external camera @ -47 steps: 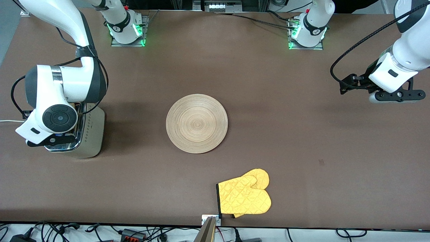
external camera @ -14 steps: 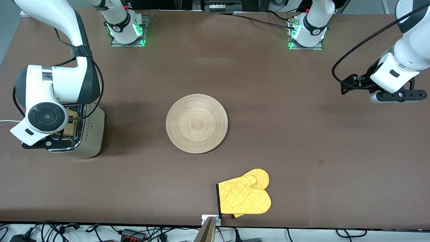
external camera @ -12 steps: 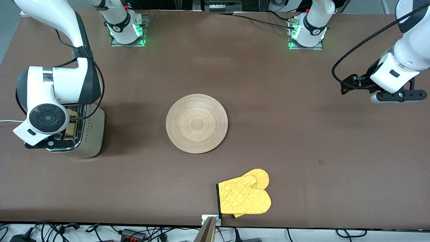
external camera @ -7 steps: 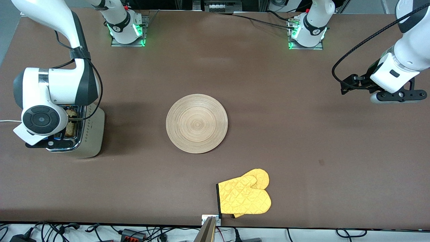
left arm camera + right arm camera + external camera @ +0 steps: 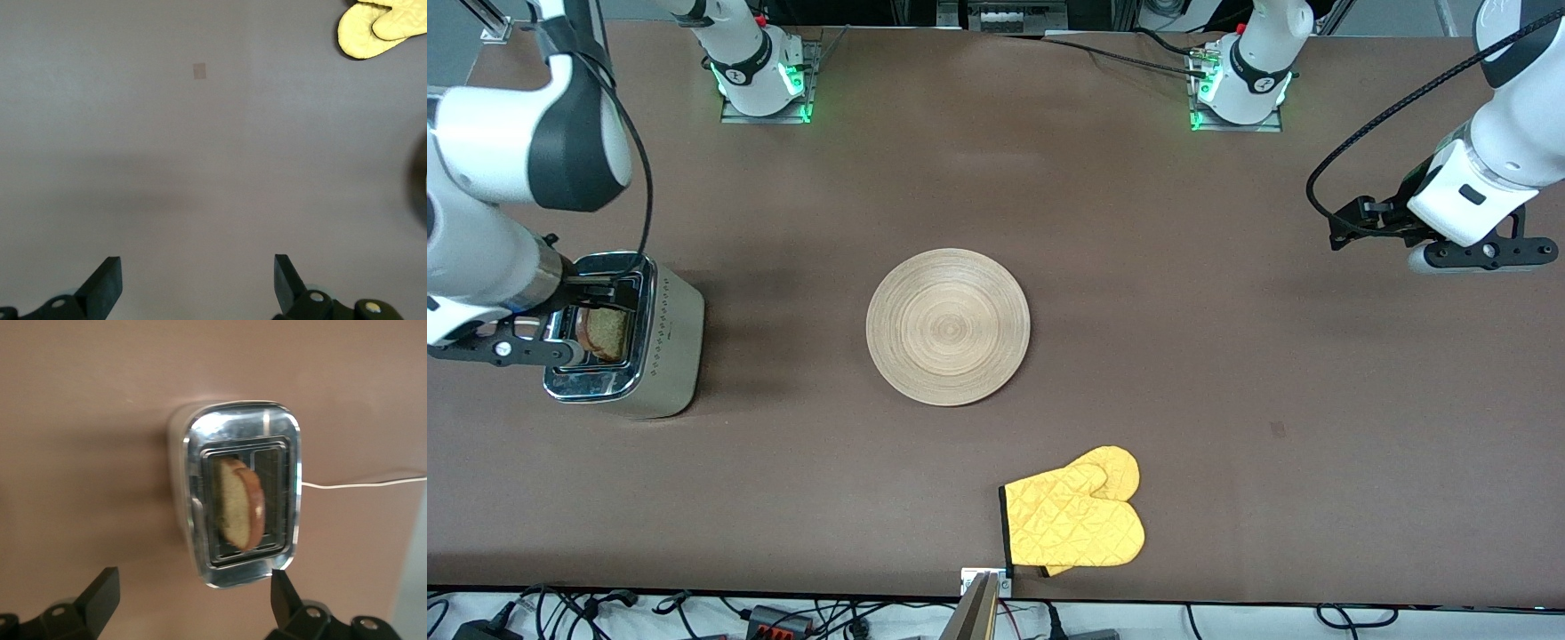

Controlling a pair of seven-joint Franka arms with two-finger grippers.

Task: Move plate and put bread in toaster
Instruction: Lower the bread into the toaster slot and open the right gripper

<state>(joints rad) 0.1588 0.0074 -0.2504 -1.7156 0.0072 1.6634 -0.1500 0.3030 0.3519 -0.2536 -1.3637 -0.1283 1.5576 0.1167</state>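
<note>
The silver toaster point(image 5: 665, 348) stands at the right arm's end of the table. A brown slice of bread point(image 5: 606, 333) sits in one of its slots, leaning, with its top sticking out. Seen from the right wrist, the bread point(image 5: 239, 503) is free in the chrome top of the toaster point(image 5: 243, 427). My right gripper point(image 5: 192, 583) hangs open above the toaster, holding nothing. The round wooden plate point(image 5: 948, 326) lies flat mid-table with nothing on it. My left gripper point(image 5: 1476, 256) waits open over bare table at the left arm's end, and the left gripper point(image 5: 198, 267) holds nothing.
A yellow oven mitt point(image 5: 1074, 520) lies near the table's front edge, nearer to the front camera than the plate; the mitt point(image 5: 383, 27) also shows from the left wrist. The toaster's white cord point(image 5: 360, 482) runs off toward the table's end.
My right gripper opened, let go of the bread and rose off the toaster. The bread now stays in the slot. The left arm, plate and mitt have not moved.
</note>
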